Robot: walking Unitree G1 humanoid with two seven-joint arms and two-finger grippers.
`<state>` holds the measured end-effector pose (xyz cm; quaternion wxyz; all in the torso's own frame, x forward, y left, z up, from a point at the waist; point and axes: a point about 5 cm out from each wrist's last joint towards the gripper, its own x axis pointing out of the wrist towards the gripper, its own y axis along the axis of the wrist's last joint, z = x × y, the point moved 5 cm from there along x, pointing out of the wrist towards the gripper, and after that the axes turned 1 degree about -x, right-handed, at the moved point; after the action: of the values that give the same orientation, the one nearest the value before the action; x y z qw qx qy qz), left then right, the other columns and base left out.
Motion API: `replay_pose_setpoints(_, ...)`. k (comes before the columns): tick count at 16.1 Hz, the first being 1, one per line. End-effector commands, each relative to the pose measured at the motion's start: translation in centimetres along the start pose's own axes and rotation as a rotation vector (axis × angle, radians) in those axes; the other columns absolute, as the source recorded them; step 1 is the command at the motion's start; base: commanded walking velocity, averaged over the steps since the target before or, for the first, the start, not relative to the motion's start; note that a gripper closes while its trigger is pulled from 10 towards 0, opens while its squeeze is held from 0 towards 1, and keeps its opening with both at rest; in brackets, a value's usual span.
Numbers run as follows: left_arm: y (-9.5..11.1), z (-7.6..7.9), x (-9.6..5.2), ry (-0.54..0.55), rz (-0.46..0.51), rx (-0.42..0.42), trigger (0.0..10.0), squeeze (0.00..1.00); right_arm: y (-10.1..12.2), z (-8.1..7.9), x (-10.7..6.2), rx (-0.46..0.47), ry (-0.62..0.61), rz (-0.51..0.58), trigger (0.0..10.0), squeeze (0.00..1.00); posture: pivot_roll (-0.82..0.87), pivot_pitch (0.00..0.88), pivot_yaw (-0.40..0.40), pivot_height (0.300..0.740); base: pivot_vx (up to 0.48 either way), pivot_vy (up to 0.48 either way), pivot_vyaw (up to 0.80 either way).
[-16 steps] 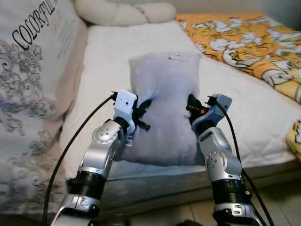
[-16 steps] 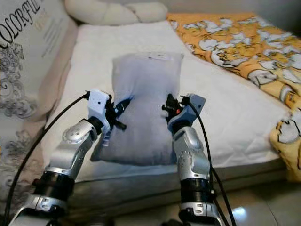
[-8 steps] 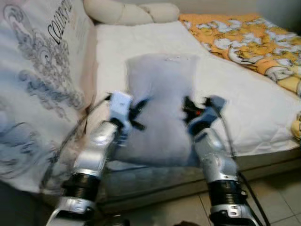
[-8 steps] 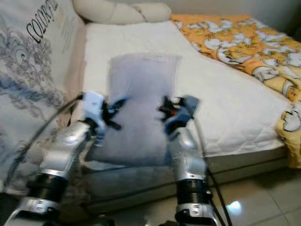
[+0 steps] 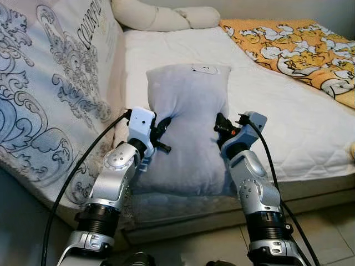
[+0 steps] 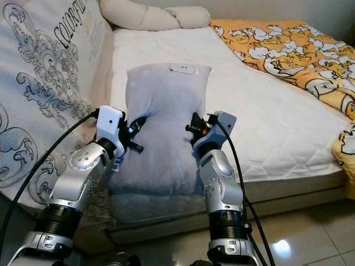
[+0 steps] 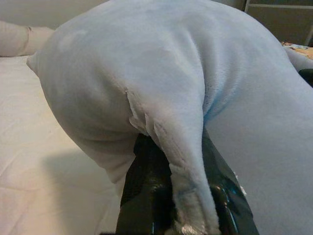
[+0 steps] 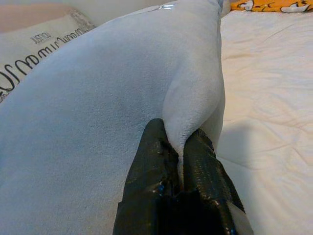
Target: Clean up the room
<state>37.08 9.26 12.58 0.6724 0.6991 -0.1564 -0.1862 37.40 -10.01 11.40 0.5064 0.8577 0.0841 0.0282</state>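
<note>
Clearly soft and light, the pale blue pillow (image 5: 188, 133) at frame centre hangs above the mattress (image 5: 288, 127), left gripper (image 5: 161, 133) and right gripper (image 5: 221, 126) each pinching a side fold; side seams look best to grip.

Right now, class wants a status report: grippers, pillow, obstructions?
Left gripper and right gripper each pinch a side of the grey pillow. Pillow over the white mattress. Nothing blocking.

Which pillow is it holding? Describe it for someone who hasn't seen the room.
Held above the white mattress, near its front edge, is a pale lavender-grey pillow pinched at each side by the left claw and right claw. Unlike the cream bolster behind, it is plain and rectangular.
</note>
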Motion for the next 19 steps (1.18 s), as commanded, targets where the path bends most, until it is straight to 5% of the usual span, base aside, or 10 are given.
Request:
replay_pose_setpoints(1,1.8,0.3,0.6,-0.013,0.053,0.021,10.0,0.0,0.7,-0.2,0.3,0.006,0.002,0.016,10.0,0.0,-0.02,0.0,-0.023,0.74,0.24,0.0,-0.8)
replay_pose_setpoints(11,1.8,-0.2,0.8,0.012,0.046,0.026,10.0,0.0,0.6,-0.7,0.4,-0.023,0.04,0.002,10.0,0.0,-0.02,0.0,-0.024,0.74,0.253,0.0,-0.16)
replay_pose_setpoints(19,2.0,-0.8,0.9,0.032,0.044,0.029,10.0,0.0,-0.2,-1.0,0.7,-0.057,0.053,-0.048,10.0,0.0,-0.01,0.0,-0.024,0.74,0.283,0.0,0.44)
